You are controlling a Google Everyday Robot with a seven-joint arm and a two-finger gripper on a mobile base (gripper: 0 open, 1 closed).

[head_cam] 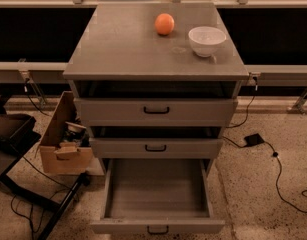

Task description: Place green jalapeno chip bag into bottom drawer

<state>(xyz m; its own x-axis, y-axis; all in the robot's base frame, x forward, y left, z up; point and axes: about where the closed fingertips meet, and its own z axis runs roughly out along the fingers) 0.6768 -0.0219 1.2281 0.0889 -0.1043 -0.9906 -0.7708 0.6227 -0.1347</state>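
The bottom drawer (157, 194) of the grey cabinet is pulled open and its plain grey inside holds nothing. The two shallower drawers above it, upper (156, 111) and middle (155, 147), stand slightly ajar. The green jalapeno chip bag is out of view. My gripper and arm are out of view too.
An orange (164, 24) and a white bowl (207, 40) sit on the cabinet top (118, 49). An open cardboard box (65, 139) stands on the floor left of the cabinet. A dark stand's legs (38, 204) and cables lie at lower left; a cable and plug (253, 140) lie at right.
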